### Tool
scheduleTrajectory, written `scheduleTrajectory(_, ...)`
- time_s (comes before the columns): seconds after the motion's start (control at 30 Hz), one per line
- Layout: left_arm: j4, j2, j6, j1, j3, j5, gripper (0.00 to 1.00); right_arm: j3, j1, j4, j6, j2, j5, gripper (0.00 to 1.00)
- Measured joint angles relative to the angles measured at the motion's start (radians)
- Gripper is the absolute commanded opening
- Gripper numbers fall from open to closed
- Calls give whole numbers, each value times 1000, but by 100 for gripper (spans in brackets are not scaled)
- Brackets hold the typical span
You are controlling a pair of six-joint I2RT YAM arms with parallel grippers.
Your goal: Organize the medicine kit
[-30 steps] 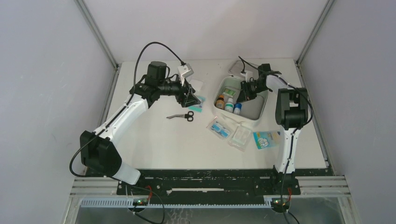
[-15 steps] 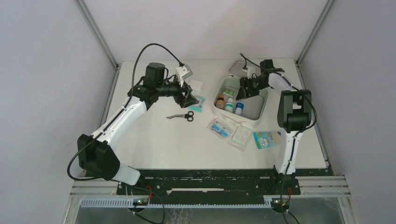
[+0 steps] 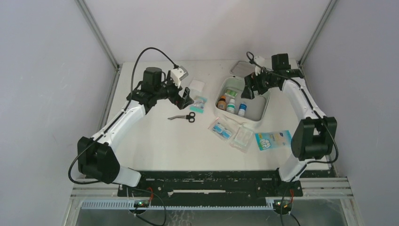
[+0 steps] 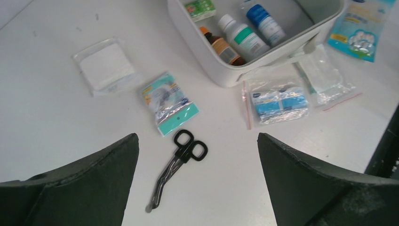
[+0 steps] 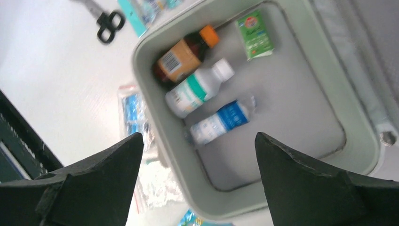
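Note:
The medicine kit [image 3: 257,108] is a white case lying open at the back right, its lid [image 3: 242,68] folded away behind it. Inside lie a brown bottle [image 5: 181,59], a white bottle with a green band [image 5: 197,89], a blue-labelled bottle [image 5: 221,121] and a green sachet [image 5: 254,35]. My right gripper [image 3: 248,89] hangs open above the kit's far side, nothing between its fingers. My left gripper [image 3: 187,100] stands open and empty over the black scissors [image 4: 176,165] and a teal packet [image 4: 169,106], left of the kit [image 4: 197,52].
A clear gauze packet [image 3: 196,85] lies behind the teal one. In front of the kit lie a bag of blue strips [image 3: 221,129], a clear packet [image 3: 243,137] and a blue cotton bag [image 3: 272,140]. Walls and frame posts close in the table's sides and back.
My right gripper has opened and drawn up and back out of the kit, leaving the blue-labelled bottle inside. The left gripper has opened wider and shifted slightly left.

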Motion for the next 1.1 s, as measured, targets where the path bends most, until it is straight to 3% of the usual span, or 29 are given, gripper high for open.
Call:
scheduleTrajectory(0.37, 32, -67, 43, 44, -74, -180, 100, -325, 158, -120, -206, -338, 74, 86)
scheduleTrajectory(0.57, 19, 39, 29, 45, -53, -257, 98, -364, 166, -113, -203, -381, 76, 83)
scheduleTrajectory(0.8, -37, 383, -106, 45, 204, -321, 91, -364, 159, -63, -164, -381, 56, 81)
scheduleTrajectory(1.1, -60, 721, -318, 55, 574, -323, 73, -385, 126, -33, -137, -381, 19, 81)
